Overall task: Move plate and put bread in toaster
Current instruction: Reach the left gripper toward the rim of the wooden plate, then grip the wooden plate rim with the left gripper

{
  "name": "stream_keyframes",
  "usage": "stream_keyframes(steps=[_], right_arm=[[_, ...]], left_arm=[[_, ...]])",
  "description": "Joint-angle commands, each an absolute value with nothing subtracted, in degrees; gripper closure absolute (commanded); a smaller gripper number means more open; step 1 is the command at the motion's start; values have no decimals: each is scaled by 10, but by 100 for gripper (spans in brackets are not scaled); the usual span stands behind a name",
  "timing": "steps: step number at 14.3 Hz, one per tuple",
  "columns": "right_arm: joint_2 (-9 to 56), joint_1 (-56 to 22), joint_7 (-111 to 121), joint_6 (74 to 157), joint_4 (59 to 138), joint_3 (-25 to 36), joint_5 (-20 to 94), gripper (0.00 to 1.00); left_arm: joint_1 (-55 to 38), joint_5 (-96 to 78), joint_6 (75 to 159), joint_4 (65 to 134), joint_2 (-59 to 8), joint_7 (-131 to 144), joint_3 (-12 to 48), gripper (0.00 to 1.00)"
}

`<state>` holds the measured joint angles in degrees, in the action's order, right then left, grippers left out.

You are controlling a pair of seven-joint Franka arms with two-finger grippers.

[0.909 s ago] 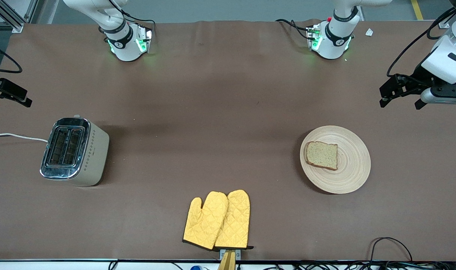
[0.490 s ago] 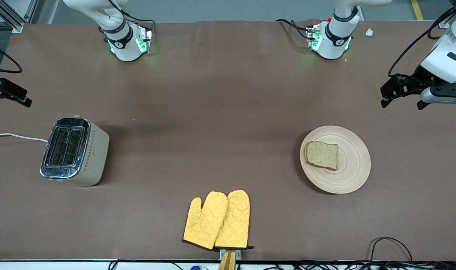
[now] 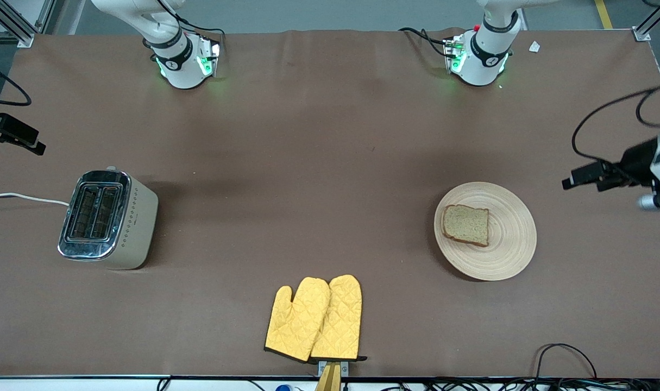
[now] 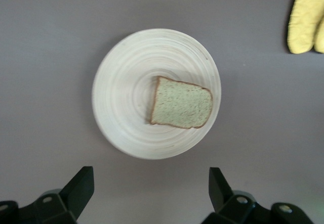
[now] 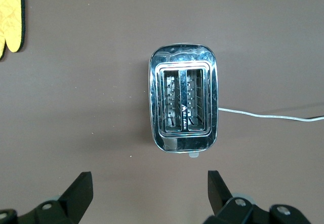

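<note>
The light wooden plate (image 3: 511,244) lies toward the left arm's end of the table, with the speckled slice of bread (image 3: 465,224) flat on it. In the left wrist view the plate (image 4: 121,92) and bread (image 4: 181,103) show whole. My left gripper (image 3: 577,179) (image 4: 150,183) hangs open and empty over bare table beside the plate. The cream toaster (image 3: 108,219) with its chrome two-slot top (image 5: 183,103) stands toward the right arm's end, both slots empty. My right gripper (image 3: 36,146) (image 5: 149,188) hovers open and empty over the toaster.
A pair of yellow oven mitts (image 3: 316,319) lies near the table's front edge, nearer the camera than plate and toaster. The toaster's white cord (image 3: 25,197) trails off the table's end. Both arm bases (image 3: 180,60) stand along the back edge.
The left arm has swung and its gripper now hangs level with the plate, lower in the front view than before. The right arm, plate, bread and toaster have not moved.
</note>
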<state>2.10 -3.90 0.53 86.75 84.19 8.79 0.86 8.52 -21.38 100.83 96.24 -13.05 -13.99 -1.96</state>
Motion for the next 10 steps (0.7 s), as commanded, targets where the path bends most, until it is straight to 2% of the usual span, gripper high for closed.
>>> stream_keyframes(steps=[1,5,10], right_arm=[[23,-35,1,866,837,84,4,0],[23,-35,1,866,837,84,4,0],[23,-35,1,866,838,84,4,0]], left_arm=[[158,-306,1006,912,-270,-269,-16,0],[210,-392,1005,858,-426,-417,-13,0],[207,-444,1006,857,-476,-446,-9,0]])
